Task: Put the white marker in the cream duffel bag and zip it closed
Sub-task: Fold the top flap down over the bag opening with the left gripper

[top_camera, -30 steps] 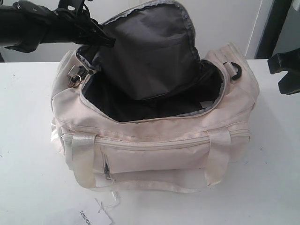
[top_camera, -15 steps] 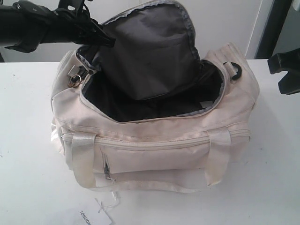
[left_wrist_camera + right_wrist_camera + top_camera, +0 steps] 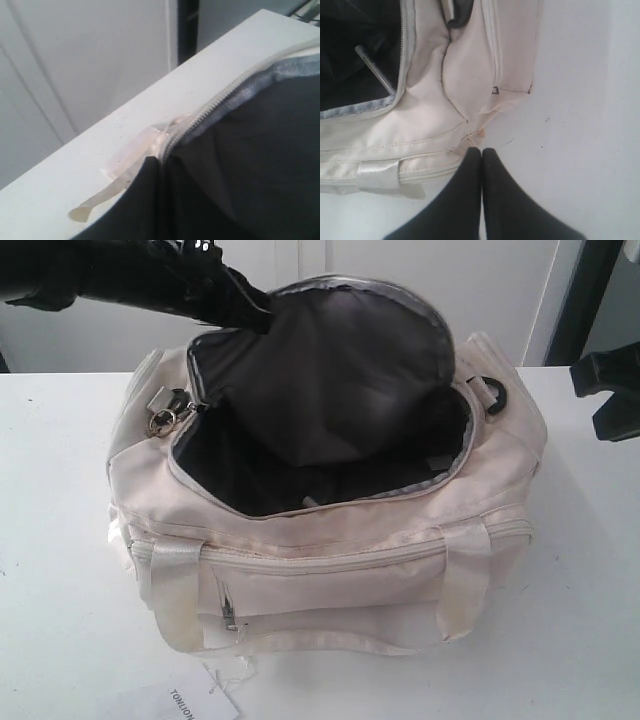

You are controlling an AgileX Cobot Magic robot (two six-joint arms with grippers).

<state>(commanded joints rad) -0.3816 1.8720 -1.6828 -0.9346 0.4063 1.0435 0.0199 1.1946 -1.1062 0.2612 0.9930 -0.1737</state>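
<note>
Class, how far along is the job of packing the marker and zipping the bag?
Done: a slim pale stick, seemingly the white marker, lies inside the cream duffel bag. In hand: the left gripper pinches the raised lid flap. Left: zipping shut; the right gripper is shut, empty.

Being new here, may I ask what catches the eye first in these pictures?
The large soft cream fabric duffel bag fills the middle of the white table, its dark-lined top flap pinched upright by the left end effector. The right end effector, shut and empty, hovers by the bag's right end.
</note>
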